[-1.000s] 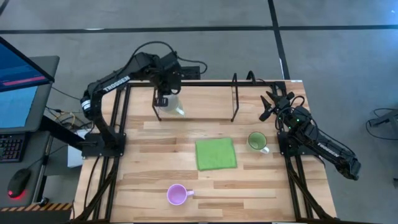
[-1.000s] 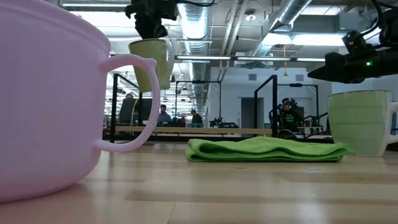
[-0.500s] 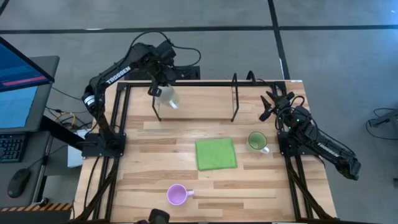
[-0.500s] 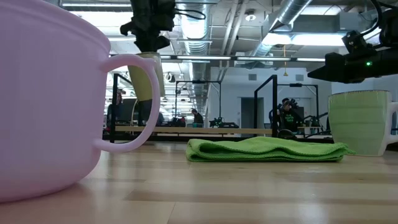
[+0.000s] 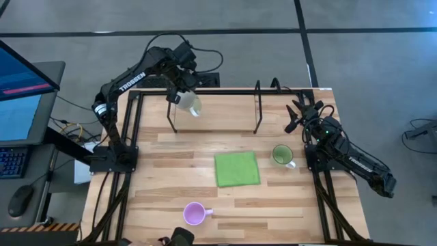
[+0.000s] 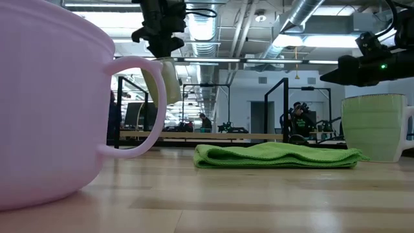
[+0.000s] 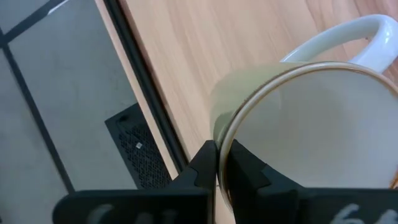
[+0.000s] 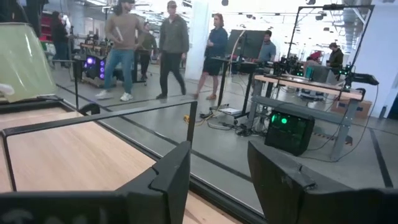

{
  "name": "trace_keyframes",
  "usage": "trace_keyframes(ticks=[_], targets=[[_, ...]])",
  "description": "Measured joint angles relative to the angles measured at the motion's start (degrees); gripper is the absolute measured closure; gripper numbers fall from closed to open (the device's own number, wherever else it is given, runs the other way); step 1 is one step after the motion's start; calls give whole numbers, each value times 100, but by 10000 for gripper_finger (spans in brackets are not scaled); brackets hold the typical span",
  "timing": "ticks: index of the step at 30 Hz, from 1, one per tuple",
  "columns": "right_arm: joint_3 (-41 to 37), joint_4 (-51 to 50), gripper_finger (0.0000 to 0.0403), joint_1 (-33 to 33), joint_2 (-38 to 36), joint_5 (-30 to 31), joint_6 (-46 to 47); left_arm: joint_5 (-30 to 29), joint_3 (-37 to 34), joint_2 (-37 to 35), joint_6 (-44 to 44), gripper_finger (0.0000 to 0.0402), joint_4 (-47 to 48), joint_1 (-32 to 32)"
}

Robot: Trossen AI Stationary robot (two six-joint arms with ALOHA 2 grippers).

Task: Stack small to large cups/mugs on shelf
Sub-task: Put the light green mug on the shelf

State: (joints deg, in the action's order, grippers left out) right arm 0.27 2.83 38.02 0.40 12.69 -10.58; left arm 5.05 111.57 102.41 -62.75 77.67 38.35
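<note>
Above shelf (image 5: pixel 213 92), left gripper (image 5: pixel 179 89) clamping white mug (image 5: pixel 190 104)

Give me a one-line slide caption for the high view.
Left tool holds white mug above shelf; green mug, pink mug wait on table.

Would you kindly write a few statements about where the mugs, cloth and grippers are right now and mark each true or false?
1. The left gripper is clamped on the rim of the white mug, held in the air over the shelf. True.
2. The green mug is already on the shelf. False: it stands on the table, right of the green cloth.
3. The right gripper is open and holds nothing. True.
4. The pink mug sits inside the green mug. False: it stands alone near the table's front edge.
5. The green cloth is draped over the shelf rail. False: it lies flat in the middle of the table.
</note>
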Motion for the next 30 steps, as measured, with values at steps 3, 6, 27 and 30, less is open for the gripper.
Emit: trace_keyframes(ticks=[3, 6, 27, 30], targets=[[0, 0, 219, 0, 0, 0, 4, 77, 13, 78, -95, 399, 10, -46], [0, 0, 219, 0, 0, 0, 39, -37, 19, 198, -266, 399, -16, -89], [-1, 4, 219, 0, -4, -2, 303, -294, 1095, 1269, -1460, 399, 1073, -149], [0, 4, 219, 0, -4, -2, 310, -347, 1099, 1322, -1664, 399, 1094, -144]])
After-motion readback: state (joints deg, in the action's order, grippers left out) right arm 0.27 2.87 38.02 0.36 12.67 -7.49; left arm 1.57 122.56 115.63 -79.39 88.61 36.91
